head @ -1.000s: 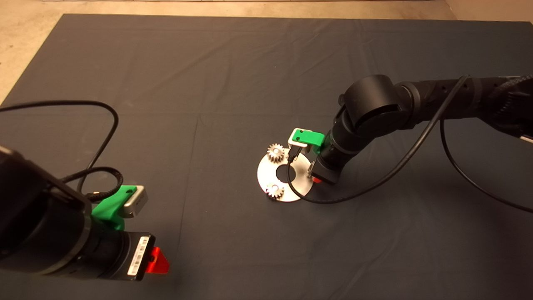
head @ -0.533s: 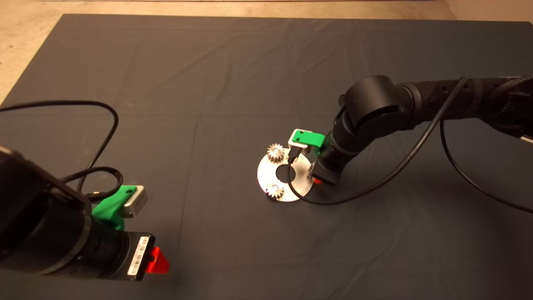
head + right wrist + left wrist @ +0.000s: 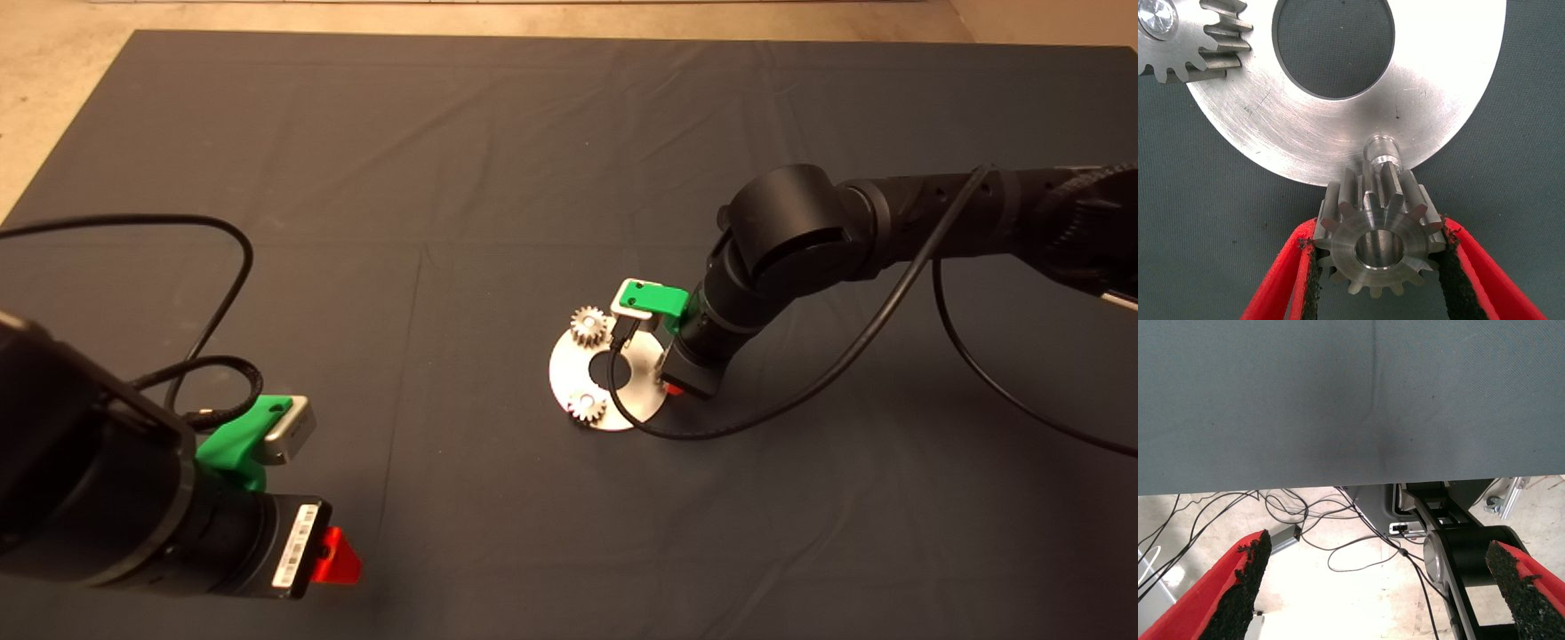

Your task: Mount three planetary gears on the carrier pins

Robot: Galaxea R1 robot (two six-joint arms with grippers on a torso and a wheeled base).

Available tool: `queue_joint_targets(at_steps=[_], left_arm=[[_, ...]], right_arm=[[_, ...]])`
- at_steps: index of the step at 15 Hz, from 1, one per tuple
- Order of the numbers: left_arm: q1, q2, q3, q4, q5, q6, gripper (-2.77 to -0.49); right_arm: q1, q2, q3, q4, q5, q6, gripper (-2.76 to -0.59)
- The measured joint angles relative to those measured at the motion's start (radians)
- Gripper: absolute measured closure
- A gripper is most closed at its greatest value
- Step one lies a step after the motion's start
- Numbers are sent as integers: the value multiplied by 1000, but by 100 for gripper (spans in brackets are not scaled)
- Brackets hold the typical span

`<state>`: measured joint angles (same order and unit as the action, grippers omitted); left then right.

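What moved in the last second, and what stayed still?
Only the right arm moved, a tiny bit: the right gripper slid slightly leftward in the head view toward the disc, holding the third gear all along, now just beside the bare pin, not on it. The two gears on the disc did not move, and the left gripper stayed parked at the lower left, open.

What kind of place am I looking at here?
Probably a robotics lab bench. Two black arms work over a dark mat; the right gripper holds a small metal gear beside a pin on a steel disc; loose cables lie on the floor.
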<state>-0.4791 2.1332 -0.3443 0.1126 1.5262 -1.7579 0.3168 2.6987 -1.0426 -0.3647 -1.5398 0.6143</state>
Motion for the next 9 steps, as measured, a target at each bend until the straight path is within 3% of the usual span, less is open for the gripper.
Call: queue_joint_targets(at_steps=[2, 9], left_arm=[[0, 0, 0, 0, 0, 0, -230], [0, 0, 0, 0, 0, 0, -230]], right_arm=[[2, 7, -10, 1, -4, 0, -106], [7, 20, -43, 0, 6, 0, -106]])
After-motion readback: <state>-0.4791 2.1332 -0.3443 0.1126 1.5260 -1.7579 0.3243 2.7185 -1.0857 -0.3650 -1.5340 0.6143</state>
